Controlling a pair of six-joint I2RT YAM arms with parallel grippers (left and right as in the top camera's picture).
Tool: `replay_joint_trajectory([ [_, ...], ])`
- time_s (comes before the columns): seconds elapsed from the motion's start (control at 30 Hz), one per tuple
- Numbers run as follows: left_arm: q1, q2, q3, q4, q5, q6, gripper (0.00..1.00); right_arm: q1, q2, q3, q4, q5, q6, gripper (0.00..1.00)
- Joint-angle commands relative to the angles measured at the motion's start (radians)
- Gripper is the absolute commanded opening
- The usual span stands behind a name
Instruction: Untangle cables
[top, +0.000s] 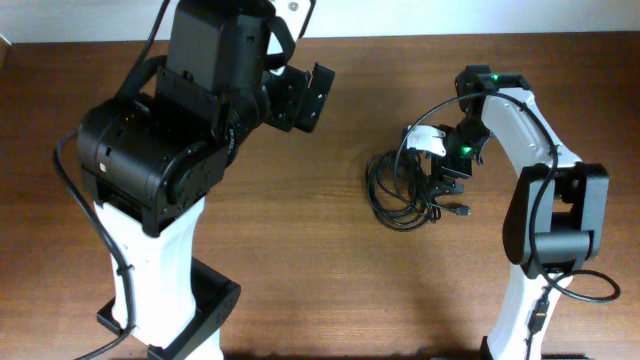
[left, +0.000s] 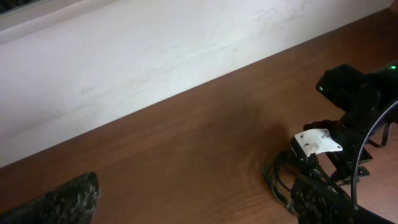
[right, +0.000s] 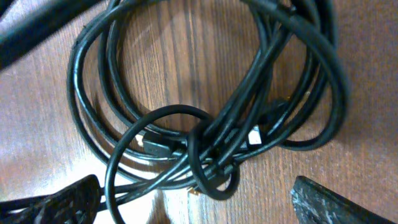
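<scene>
The cables (top: 400, 190) lie as one tangled black coil on the brown table, right of centre. In the right wrist view the cables (right: 205, 112) fill the frame, with loops crossing over each other and a small gold-tipped plug (right: 194, 191) low in the knot. My right gripper (right: 196, 208) hovers just above the coil's edge, open, its fingertips (right: 336, 205) on either side of a small loop. From overhead the right gripper (top: 442, 183) is at the coil's right side. My left gripper (top: 305, 95) is open and far off, at the back left, holding nothing.
A loose plug end (top: 462, 210) pokes out at the coil's right. The right arm's own thick cable (top: 430, 110) arcs over the tangle. A white wall (left: 155, 56) borders the table's far edge. The left arm's base (top: 170, 310) stands at the front left.
</scene>
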Motion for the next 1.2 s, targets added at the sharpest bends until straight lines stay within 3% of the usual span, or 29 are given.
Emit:
replay_joint_trajectory([
  [0.0, 0.000, -0.013, 0.000, -0.001, -0.007, 0.001, 0.99, -0.005, -0.001, -0.031, 0.024, -0.020, 0.005, 0.96],
  [0.17, 0.000, -0.013, 0.000, -0.001, -0.007, 0.001, 0.99, -0.005, -0.001, -0.097, 0.088, -0.021, 0.005, 0.81],
  [0.2, 0.000, -0.013, 0.000, -0.001, -0.007, 0.001, 0.99, -0.005, -0.001, -0.109, 0.096, -0.021, 0.005, 0.48],
  [0.23, 0.000, -0.013, 0.000, -0.001, -0.007, 0.001, 0.99, -0.005, -0.001, -0.116, 0.096, -0.021, 0.005, 0.04],
  [0.43, 0.000, -0.013, 0.000, -0.001, -0.007, 0.001, 0.99, -0.005, -0.004, -0.078, 0.027, -0.072, 0.117, 0.04],
  [0.67, 0.000, -0.006, -0.024, 0.002, -0.004, 0.000, 0.99, 0.010, -0.117, 0.330, -0.311, -0.238, 0.119, 0.04],
  [0.73, 0.000, 0.010, -0.033, 0.006, 0.020, 0.001, 0.99, 0.010, -0.151, 0.442, -0.377, -0.288, 0.201, 0.04],
  [0.87, 0.000, 0.106, -0.035, 0.038, 0.143, 0.019, 0.99, 0.021, -0.254, 0.647, -0.470, -0.288, 0.377, 0.04],
  [1.17, 0.000, 0.322, -0.035, 0.071, 0.548, 0.182, 0.99, 0.034, -0.353, 0.651, -0.470, -0.283, 0.428, 0.04],
])
